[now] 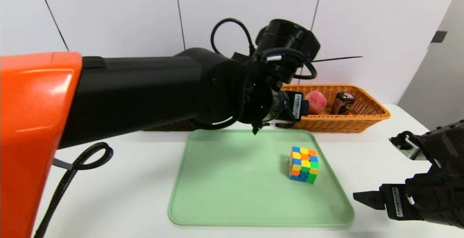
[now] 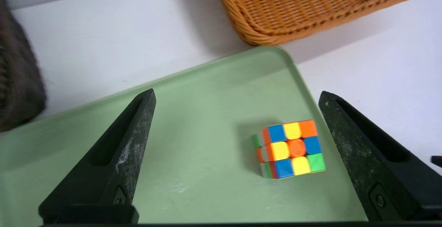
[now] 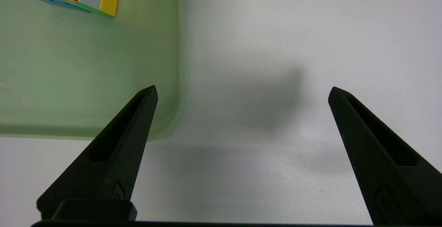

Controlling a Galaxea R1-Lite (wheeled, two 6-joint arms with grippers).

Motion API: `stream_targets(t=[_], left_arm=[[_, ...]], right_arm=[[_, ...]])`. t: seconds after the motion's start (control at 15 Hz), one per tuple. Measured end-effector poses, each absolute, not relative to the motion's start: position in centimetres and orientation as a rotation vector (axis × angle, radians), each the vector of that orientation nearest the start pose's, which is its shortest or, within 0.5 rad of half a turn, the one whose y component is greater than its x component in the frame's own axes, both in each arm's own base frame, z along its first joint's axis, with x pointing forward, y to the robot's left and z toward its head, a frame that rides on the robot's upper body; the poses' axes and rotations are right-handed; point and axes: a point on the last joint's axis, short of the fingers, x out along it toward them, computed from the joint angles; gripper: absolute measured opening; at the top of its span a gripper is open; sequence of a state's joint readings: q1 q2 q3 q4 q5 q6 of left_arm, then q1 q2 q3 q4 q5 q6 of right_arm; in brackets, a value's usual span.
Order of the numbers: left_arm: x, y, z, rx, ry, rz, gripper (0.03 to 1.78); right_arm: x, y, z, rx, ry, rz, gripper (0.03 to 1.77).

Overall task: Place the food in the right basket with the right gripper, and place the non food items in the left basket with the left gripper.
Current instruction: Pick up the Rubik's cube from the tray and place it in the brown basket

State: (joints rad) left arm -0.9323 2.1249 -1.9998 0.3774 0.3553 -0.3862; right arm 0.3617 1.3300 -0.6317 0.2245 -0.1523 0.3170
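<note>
The left wrist view shows what the left arm mostly hides from the head view: the end of a dark brown wicker basket (image 2: 19,78), standing beyond the far edge of the green tray (image 1: 250,180), well apart from the orange-tan wicker basket (image 1: 337,124); the left gripper (image 2: 237,94) is above the tray, its fingers spread wide with nothing between the tips. The right wrist view shows neither basket; it has the right gripper (image 3: 243,90) over the white worktop (image 3: 262,182) by the tray's near right corner, fingers wide apart and nothing held; it also shows red and grey squares on the puzzle cube (image 1: 303,165), which sits on the tray near its right edge, nearer the far right corner than the near one.

The orange-tan basket stands just beyond the tray's far right corner; in it, the fuzzy red-pink peach (image 1: 316,102) lies to the left of the small black box with a pink top (image 1: 343,103); how much the dark brown basket holds cannot be told.

White barcode labels show on both grippers in the head view; their print is too small to read.
</note>
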Motion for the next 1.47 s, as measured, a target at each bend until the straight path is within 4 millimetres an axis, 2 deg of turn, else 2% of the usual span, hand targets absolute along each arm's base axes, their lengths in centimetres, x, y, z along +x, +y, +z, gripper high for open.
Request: stream_targets(t=[0.33,0.67,1.47], left_arm=[[24.7,-37.6,22.7,-0.139,0.586,-0.494,1.69],[22.6,-39.8,20.5,-0.131,0.657,-0.513,1.69],[22.2,-41.5,17.4,-0.066,0.665,-0.473,1.69]], right_arm=[[16.3,5.8,15.4,0.059,0.917,0.048,1.71],[16.2,5.8,15.1,0.061,0.930,0.040,1.71],[16.2,5.7,14.9,0.061,0.938,0.035,1.71]])
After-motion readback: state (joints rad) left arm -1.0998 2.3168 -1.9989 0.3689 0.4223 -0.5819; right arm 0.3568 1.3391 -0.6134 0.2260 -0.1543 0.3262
